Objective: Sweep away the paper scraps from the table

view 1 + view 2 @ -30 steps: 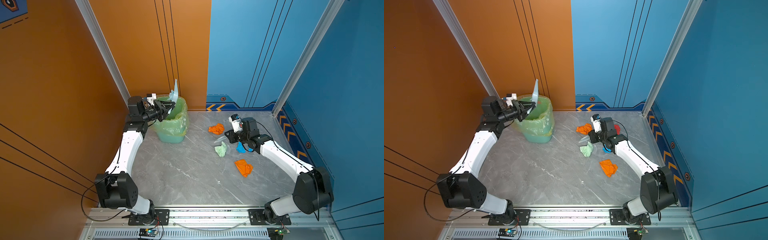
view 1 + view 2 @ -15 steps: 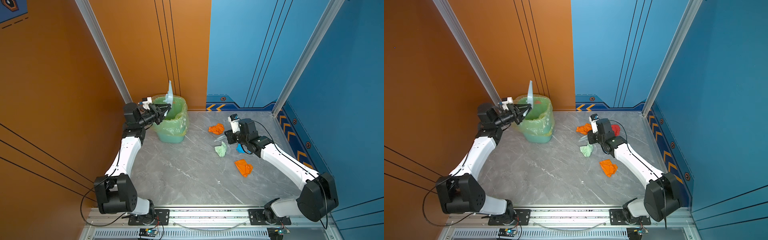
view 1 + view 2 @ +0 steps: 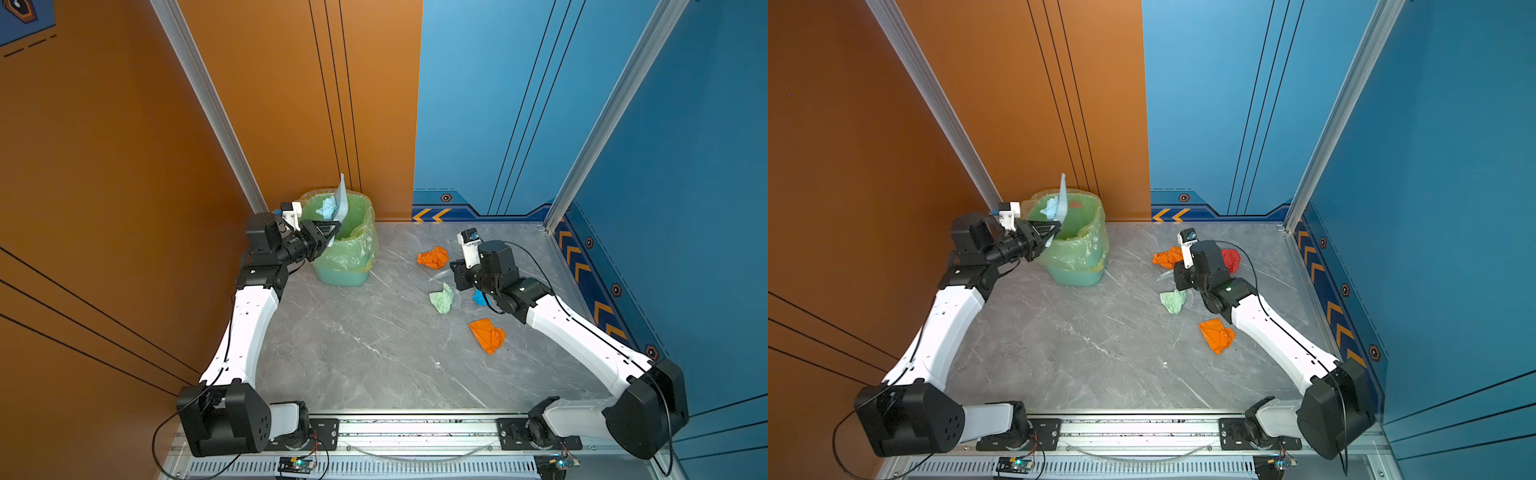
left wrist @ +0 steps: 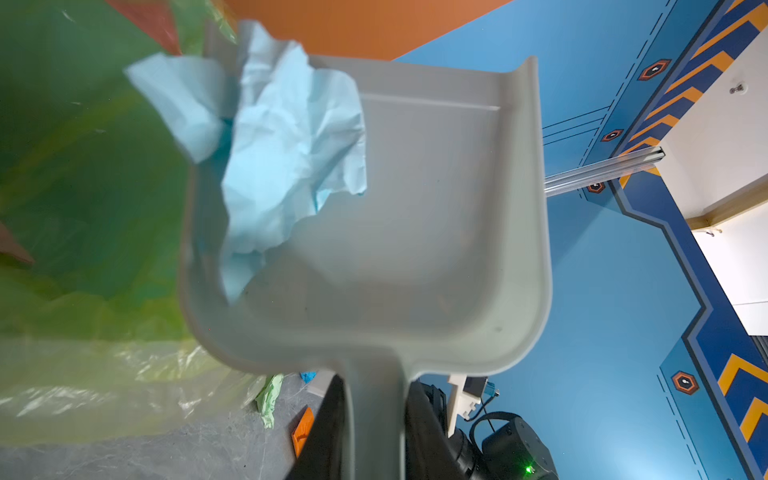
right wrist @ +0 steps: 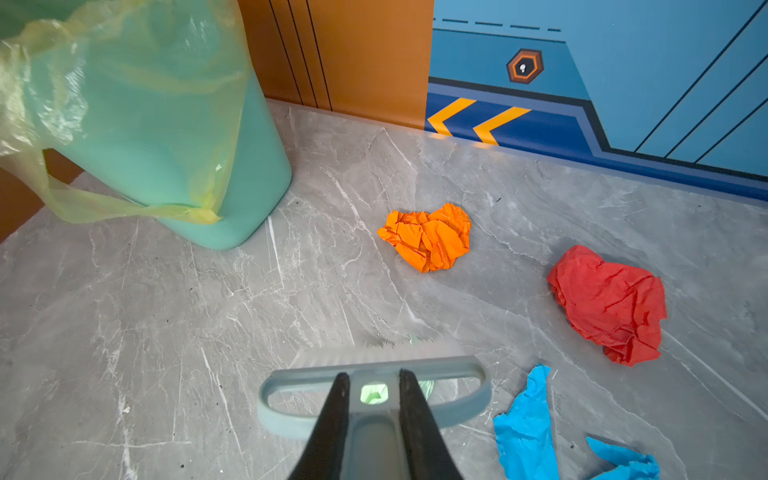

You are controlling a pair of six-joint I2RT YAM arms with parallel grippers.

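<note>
Desk (image 3: 353,353): flat grey slab, marble-patterned with white veins; the bin stands at its far left corner.
Bin (image 3: 340,276): rounded tub of smooth mint-green plastic.
Liner (image 3: 357,245): thin, crinkled, translucent green bag draped over the bin's rim.
Left fingers (image 4: 328,436): black and tapered, clamped on the dustpan's handle, just beside the bin's rim.
Dustpan (image 4: 415,228): smooth grey plastic scoop with raised, curved side walls, tipped steeply over the bin's mouth.
Light-blue wad (image 4: 286,158): creased paper at the pan's side edge, over the bin's opening.
Right fingers (image 5: 334,419): black, closed narrow on the brush's handle, well right of the bin.
Brush (image 5: 374,386): grey-blue plastic with an arched loop head and pale bristles turned towards the desk.
Orange wad (image 5: 428,237): tightly crumpled, the loose scrap nearest the bin.
Red wad (image 5: 606,303): crumpled, beyond the orange one from the bin.
Blue scrap (image 5: 523,419): bright, flatter, ragged-edged, just beside the brush.
Green wad (image 3: 442,297): pale, folded, under the brush head.
Second orange wad (image 3: 487,336): angular folds, farthest from the bin.
</note>
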